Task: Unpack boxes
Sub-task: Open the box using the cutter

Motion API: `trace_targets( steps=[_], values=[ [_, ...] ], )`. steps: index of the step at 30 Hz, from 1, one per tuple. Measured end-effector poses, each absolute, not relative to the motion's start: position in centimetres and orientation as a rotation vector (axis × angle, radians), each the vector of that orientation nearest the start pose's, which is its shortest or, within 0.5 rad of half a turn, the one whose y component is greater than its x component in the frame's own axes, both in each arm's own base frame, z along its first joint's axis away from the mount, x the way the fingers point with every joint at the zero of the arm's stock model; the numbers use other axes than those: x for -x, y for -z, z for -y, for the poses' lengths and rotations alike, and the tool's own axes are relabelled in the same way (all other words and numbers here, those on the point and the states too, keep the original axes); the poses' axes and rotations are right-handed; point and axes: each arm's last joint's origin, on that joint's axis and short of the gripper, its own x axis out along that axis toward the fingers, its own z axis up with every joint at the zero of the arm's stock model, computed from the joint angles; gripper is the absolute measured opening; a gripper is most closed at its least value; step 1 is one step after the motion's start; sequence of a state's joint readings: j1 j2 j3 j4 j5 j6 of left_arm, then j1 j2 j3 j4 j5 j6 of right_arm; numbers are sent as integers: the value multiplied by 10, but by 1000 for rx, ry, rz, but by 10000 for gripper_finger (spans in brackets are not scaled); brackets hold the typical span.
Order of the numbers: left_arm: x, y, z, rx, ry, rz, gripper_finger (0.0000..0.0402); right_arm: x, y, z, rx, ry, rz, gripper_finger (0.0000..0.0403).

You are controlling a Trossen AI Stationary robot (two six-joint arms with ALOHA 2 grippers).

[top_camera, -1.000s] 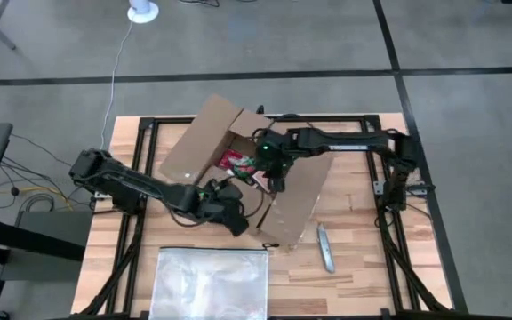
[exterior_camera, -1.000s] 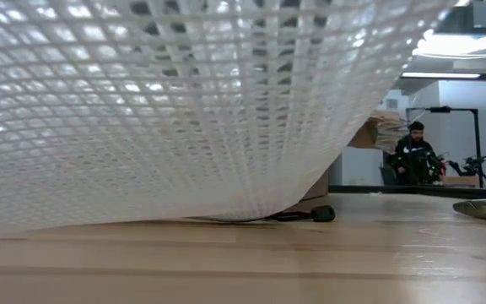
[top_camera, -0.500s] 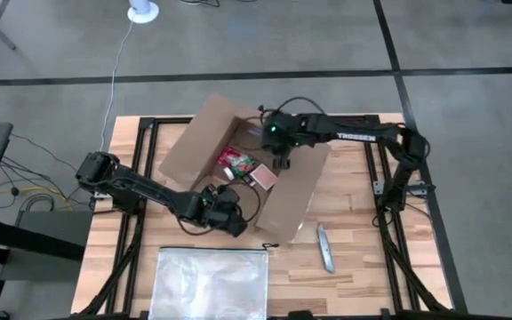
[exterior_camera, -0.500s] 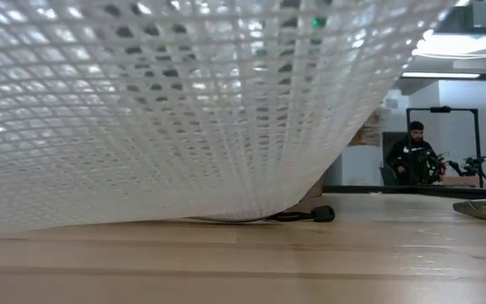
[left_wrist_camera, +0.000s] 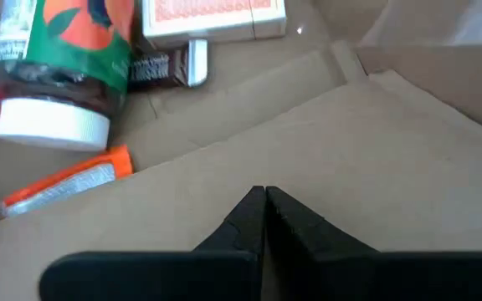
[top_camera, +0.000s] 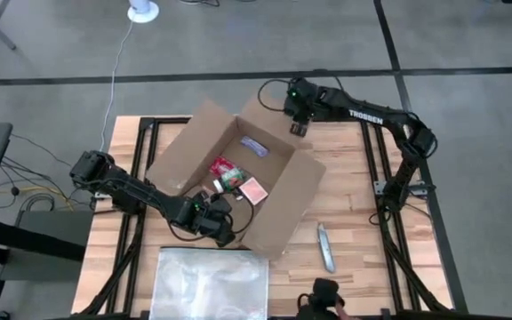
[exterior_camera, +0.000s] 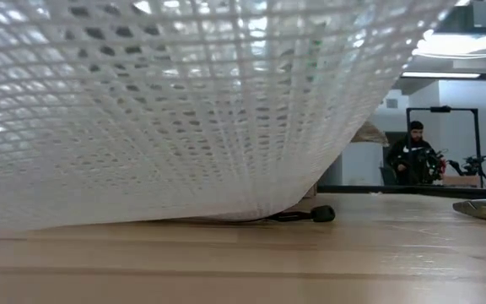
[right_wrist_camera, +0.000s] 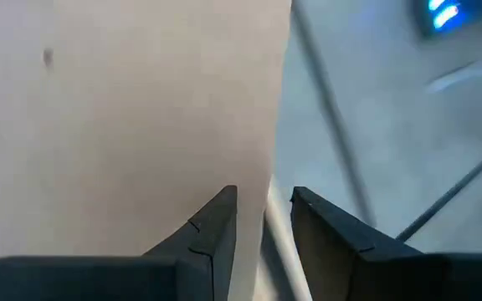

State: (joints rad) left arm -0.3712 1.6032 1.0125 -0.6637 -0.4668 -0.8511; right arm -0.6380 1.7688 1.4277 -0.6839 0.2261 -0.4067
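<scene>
Brown corrugated cardboard box (top_camera: 229, 173) open at table centre — flaps spread, small packets inside, left gripper (top_camera: 213, 218) at its near flap, fingers (left_wrist_camera: 253, 221) pressed together, right gripper (top_camera: 297, 120) at the far flap — fingers (right_wrist_camera: 216, 226) apart at the thin flap edge, grey utility knife (top_camera: 325, 248) beside box.

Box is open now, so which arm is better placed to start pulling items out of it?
Probably the left. The left gripper sits shut at the near flap of the box, right beside the jar. The right gripper is open by the far flap.
</scene>
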Motion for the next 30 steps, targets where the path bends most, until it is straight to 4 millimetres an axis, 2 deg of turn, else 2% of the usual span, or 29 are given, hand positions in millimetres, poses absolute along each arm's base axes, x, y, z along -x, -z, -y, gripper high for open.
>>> trace_targets(
  steps=[5,8,15,22,24,30],
  values=[
    [-283,-196,78,175,-533,-1020,0,-286,-227,223,-69,460,-1250,102],
    [-285,-195,58,124,-541,-1074,0,-286,-224,215,-159,394,-1227,102],
    [-290,-193,3,45,-503,-1185,0,-297,-213,180,-261,297,-1279,102],
    [-292,-195,-44,36,-514,-1181,0,-292,-198,135,-353,198,-1449,102],
    [-291,-195,-52,23,-522,-1194,0,-295,-199,121,-350,177,-1449,102],
    [-291,-196,-68,14,-523,-1179,0,-298,-222,81,-301,152,-1397,102]
  ],
)
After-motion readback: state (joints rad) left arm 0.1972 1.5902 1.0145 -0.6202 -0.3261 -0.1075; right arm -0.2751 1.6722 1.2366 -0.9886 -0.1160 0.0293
